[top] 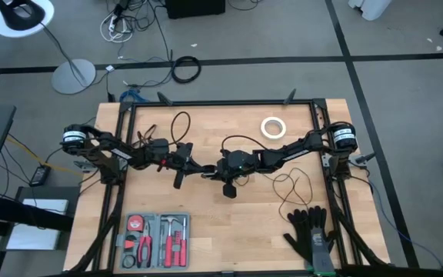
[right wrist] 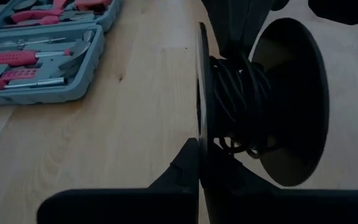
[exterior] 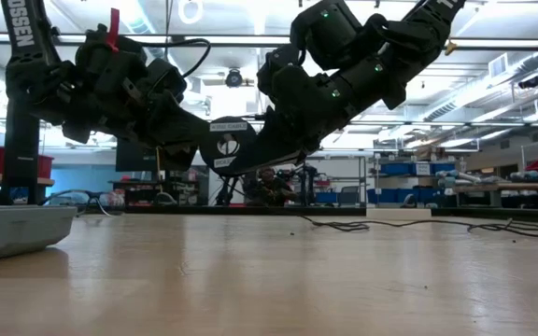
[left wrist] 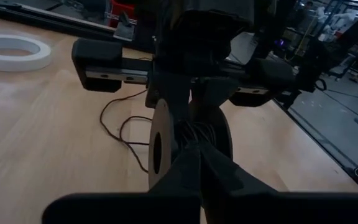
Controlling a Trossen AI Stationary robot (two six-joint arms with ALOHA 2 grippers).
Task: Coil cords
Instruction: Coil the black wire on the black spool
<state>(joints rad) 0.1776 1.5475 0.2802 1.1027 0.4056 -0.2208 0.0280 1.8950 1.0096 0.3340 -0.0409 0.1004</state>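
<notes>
Left gripper (top: 206, 171): reached in from 9 o'clock to the middle of the surface (top: 229, 238), fingers clenched at the wound cord between the spool's discs, meeting the right gripper there.
Right gripper (top: 215, 171): came in from 3 o'clock, fingers clamped tight on one disc of the spool, seen close in its own wrist view (right wrist: 199, 168).
Spool: a small round black reel held off the surface between the two grippers at centre; in the low view it hung above the wood (exterior: 227, 145).
Cord (right wrist: 235, 102): several thin black turns sat wound around the spool's core; a loose length trailed across the surface toward 4 o'clock in open loops (top: 291, 183).
Tape ring (top: 273, 127): white, flat on the surface at about 1 o'clock, apart from the cord.
Tool case (top: 156, 240): open at 7 o'clock, red-handled tools inside.
Gloves (top: 310, 231): black, at 5 o'clock near the edge.
</notes>
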